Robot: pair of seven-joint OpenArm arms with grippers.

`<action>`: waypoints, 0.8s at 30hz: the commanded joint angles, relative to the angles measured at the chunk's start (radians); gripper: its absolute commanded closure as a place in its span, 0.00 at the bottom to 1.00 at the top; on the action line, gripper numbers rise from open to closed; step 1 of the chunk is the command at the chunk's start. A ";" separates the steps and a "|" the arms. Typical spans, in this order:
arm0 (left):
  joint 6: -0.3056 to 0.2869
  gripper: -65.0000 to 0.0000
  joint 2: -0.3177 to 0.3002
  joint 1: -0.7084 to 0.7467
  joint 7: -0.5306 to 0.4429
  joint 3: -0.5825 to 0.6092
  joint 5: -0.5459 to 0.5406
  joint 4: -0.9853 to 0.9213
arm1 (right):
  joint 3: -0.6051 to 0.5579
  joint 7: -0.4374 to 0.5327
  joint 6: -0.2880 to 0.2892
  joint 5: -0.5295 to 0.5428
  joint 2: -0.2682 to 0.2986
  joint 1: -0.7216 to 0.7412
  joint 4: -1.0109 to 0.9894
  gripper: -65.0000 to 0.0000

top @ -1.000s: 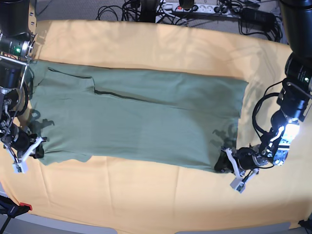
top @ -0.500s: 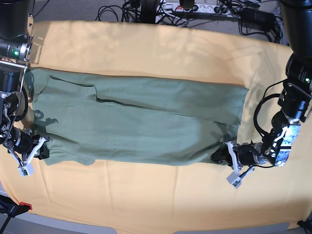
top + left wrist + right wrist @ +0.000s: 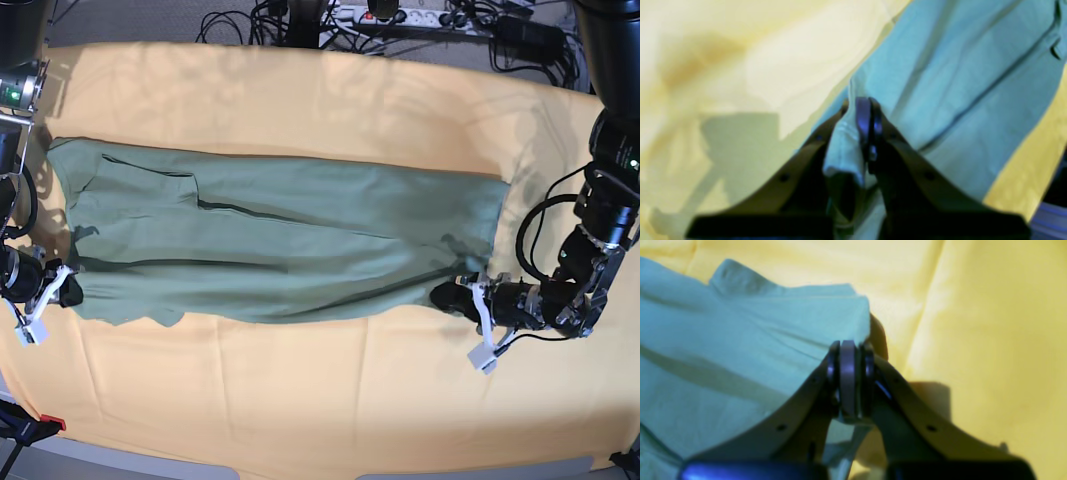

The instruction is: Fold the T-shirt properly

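T-shirt [image 3: 280, 240] lay as a long band on the yellow cloth [image 3: 330, 100] | near edge pinched at both ends: left tool [image 3: 853, 140], right tool [image 3: 848, 380] clamped on fabric | lengthwise fold unfinished; cross folds remained

Sage green, plain and unpatterned, that's the T-shirt [image 3: 280, 245], with darker green lines where its folds and seams run. Under it the cloth [image 3: 330, 95] glows yellow-orange, mottled with soft grey shadows. In the left wrist view the shirt reads paler, almost teal, against washed-out pale yellow. The left gripper [image 3: 470, 305] shows black with white pieces behind the fingertips; close up its fingers [image 3: 870, 123] look dark brown with a bluish-purple sheen. The right gripper [image 3: 50, 295] is black and white too, its pads [image 3: 848, 373] greyish-violet. Black cables [image 3: 400, 25] tangle at the top around a white power strip [image 3: 400, 15].
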 commanded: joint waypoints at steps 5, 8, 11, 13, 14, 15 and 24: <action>-0.008 1.00 -0.048 -0.056 -0.033 -0.009 -0.013 0.010 | 0.006 0.039 0.001 0.014 0.028 0.029 0.014 1.00; -0.008 1.00 -0.058 -0.076 -0.105 -0.009 0.037 0.009 | 0.006 0.068 0.001 0.014 0.026 0.029 0.014 1.00; -0.008 1.00 -0.058 -0.086 -0.121 -0.009 0.066 0.009 | 0.006 0.091 0.001 0.015 0.022 0.029 0.014 1.00; -0.008 1.00 -0.058 -0.086 -0.122 -0.009 0.061 0.009 | 0.006 0.093 0.001 0.015 0.023 0.029 0.014 1.00; -0.008 1.00 -0.058 -0.086 -0.122 -0.009 0.060 0.009 | 0.006 0.095 0.001 0.014 0.023 0.029 0.014 1.00; -0.008 1.00 -0.058 -0.086 -0.128 -0.009 0.060 0.009 | 0.006 0.094 0.001 0.014 0.023 0.029 0.014 1.00; -0.008 1.00 -0.067 -0.103 -0.128 -0.010 0.061 0.009 | 0.006 0.086 0.001 0.015 0.023 0.029 0.014 1.00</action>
